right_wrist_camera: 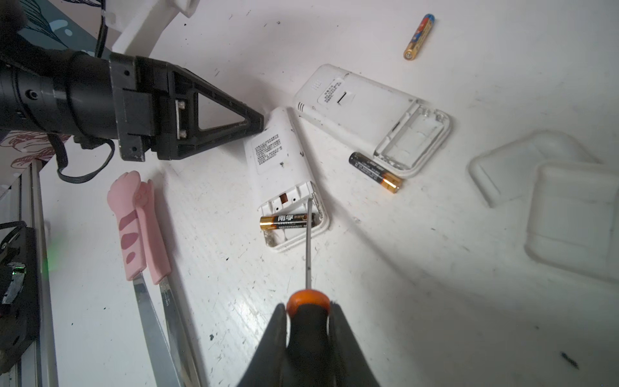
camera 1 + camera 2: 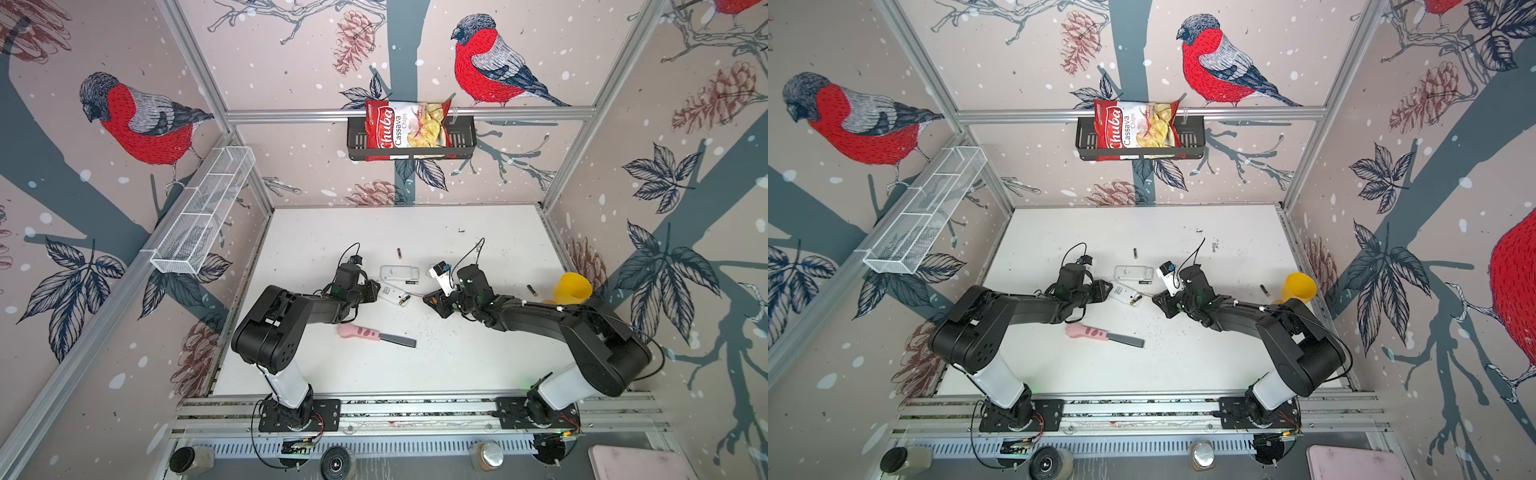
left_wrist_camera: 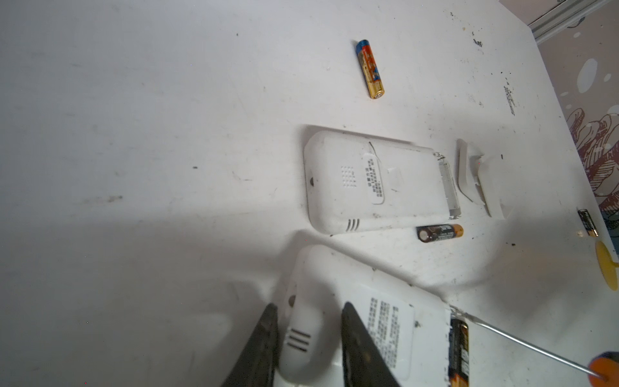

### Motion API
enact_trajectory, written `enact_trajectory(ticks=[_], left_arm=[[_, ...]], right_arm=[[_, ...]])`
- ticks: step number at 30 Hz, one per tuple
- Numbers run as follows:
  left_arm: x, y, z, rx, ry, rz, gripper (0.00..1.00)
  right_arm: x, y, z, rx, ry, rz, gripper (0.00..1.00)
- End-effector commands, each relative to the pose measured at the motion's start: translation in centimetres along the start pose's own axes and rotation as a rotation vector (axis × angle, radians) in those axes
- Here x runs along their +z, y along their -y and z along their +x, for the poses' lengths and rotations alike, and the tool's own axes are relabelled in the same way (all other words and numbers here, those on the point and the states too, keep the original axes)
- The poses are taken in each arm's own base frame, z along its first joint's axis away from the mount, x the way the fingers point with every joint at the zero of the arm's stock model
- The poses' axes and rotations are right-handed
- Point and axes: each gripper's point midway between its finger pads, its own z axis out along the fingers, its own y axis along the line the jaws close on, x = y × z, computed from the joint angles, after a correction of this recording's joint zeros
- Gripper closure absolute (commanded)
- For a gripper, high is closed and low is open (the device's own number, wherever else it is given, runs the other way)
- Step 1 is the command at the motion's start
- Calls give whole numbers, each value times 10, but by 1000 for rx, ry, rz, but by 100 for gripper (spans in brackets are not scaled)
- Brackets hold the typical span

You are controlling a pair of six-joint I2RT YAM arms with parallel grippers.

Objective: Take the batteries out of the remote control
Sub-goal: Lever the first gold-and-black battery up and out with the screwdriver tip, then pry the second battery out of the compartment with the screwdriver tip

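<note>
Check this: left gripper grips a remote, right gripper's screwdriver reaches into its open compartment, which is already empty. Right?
Not empty. The right wrist view shows one battery still in that compartment. The left gripper grips the remote and the right gripper's screwdriver reaches in, as stated.

A red bag of cassava chips (image 2: pixel 405 129) stands in a black basket (image 2: pixel 465 139) on the back rail, a white wire basket (image 2: pixel 203 212) hangs on the left wall, and pink-handled tweezers (image 2: pixel 359 333) and a yellow cup (image 2: pixel 575 286) rest on the white surface (image 2: pixel 374 232).
</note>
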Motion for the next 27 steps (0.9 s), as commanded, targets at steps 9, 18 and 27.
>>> enact_trajectory(ticks=[9, 18, 27], left_arm=[[0, -3, 17, -11, -68, -5, 68], [-1, -2, 16, -13, -66, -1, 68], [-2, -2, 17, -13, -64, -2, 68]], right_arm=[[-17, -17, -1, -23, 28, -18, 100], [-13, -24, 15, -29, -18, -26, 100], [-6, -24, 14, -26, -15, -32, 100]])
